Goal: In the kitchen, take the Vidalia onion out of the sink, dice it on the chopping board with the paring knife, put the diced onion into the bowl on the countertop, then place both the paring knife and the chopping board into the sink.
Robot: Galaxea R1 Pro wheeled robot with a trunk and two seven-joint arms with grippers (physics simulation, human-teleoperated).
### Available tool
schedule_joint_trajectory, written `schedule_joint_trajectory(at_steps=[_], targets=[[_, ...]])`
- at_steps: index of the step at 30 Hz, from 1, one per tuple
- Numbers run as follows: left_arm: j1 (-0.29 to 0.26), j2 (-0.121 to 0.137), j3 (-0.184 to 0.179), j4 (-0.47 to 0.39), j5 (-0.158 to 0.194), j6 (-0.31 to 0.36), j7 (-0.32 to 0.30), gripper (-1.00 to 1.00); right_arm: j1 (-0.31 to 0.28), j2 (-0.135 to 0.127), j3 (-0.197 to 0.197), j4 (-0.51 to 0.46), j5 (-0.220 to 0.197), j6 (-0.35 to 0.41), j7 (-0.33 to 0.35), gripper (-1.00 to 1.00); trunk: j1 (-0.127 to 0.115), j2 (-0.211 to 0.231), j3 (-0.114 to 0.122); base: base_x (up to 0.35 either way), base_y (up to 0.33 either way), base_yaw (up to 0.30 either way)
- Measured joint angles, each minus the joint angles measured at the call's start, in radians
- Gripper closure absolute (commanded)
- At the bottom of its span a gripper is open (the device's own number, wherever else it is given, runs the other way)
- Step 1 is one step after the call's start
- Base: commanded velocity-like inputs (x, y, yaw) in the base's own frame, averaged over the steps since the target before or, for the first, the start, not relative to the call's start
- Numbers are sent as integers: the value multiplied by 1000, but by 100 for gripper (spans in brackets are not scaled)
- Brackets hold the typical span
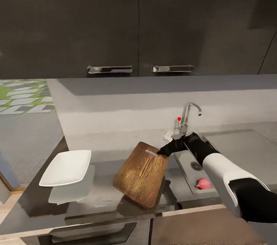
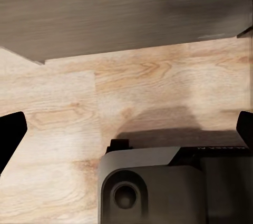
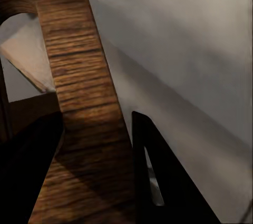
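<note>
the bowl (image 1: 66, 167) sits on the countertop (image 1: 34, 199) at 9 o'clock from the chopping board (image 1: 141, 173), whose long axis runs 1 to 7 o'clock, handle slot far. the right gripper (image 1: 164, 151) is clamped on that far edge. at 3 o'clock, the vidalia onion (image 1: 203, 184) lies in the sink (image 1: 184, 162); left gripper's grip: cannot tell

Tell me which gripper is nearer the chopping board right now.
Right. The right gripper is clamped on the chopping board at its handle-hole end, lifting that end. The left gripper hangs over wooden floor beside the robot's base, well away from the board.
</note>
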Motion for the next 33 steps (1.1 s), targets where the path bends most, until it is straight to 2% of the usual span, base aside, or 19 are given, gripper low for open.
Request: schedule_joint_trajectory(at_steps=[7,12,15,16,17,19,20,21,25,30,33], targets=[[0,0,0,0,0,0,0,-100,0,0,1,0,0,1,0,100,0,0,6,0,0,-243],[0,0,0,0,0,0,0,-100,-1,2,-1,0,0,2,-5,100,0,0,8,0,0,-48],[0,0,0,0,0,0,0,-100,0,3,-17,0,2,7,-38,100,0,0,8,0,0,-5],[0,0,0,0,0,0,0,-100,-1,4,-36,0,3,12,-56,100,0,0,8,0,0,-1],[0,0,-1,0,0,0,0,-100,-1,6,-104,-2,11,19,-102,100,0,0,8,0,0,0],[0,0,0,0,0,-1,0,-100,-2,14,-158,-1,8,25,-167,100,0,0,8,0,0,0],[0,0,0,0,0,-1,0,-100,-1,28,-193,-3,7,28,-248,100,0,0,8,0,0,0],[0,0,-1,0,0,0,0,-100,-1,37,-192,0,9,31,-296,100,0,0,8,0,0,0],[0,0,-1,1,0,0,0,-100,-1,74,-204,1,-6,37,-415,100,0,0,8,0,0,0],[0,0,-1,7,0,0,0,-100,-1,108,-206,6,-10,41,-459,100,0,0,8,0,0,0],[0,0,-1,12,0,0,0,-100,0,136,-212,14,-12,71,-478,100,0,0,8,0,0,0]])
